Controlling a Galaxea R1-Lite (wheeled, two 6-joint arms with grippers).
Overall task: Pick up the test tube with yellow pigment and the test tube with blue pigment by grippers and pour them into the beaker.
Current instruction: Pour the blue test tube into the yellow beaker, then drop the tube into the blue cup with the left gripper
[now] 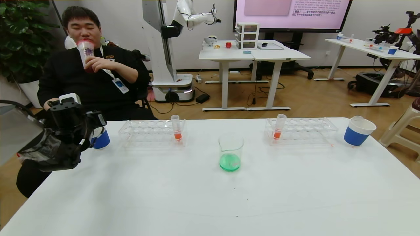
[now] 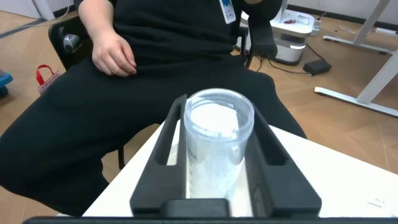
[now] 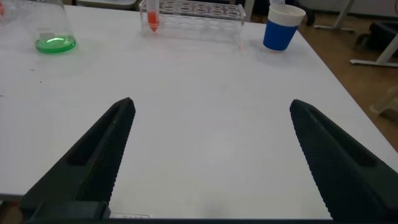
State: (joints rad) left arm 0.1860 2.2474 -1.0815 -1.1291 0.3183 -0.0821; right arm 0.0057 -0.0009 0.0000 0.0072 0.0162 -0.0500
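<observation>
My left gripper (image 1: 93, 126) hangs over the table's far left corner, shut on a clear test tube (image 2: 217, 143) that shows no coloured liquid; its mouth points away from the wrist. The fingers (image 2: 165, 143) press both sides of the tube. The beaker (image 1: 231, 152) stands mid-table with green liquid in its bottom, far to the right of that gripper. No test tube with yellow pigment or blue pigment is in view. My right gripper (image 3: 211, 109) is out of the head view; in its wrist view it stands open over bare table, with the beaker (image 3: 53, 28) far off.
Two clear racks (image 1: 152, 131) (image 1: 300, 129) each hold a tube of orange-red liquid (image 1: 176, 127) (image 1: 279, 126). A blue-sleeved paper cup (image 1: 101, 140) stands just behind the left gripper, another (image 1: 358, 131) at the far right. A seated person (image 1: 95, 75) is beyond the left corner.
</observation>
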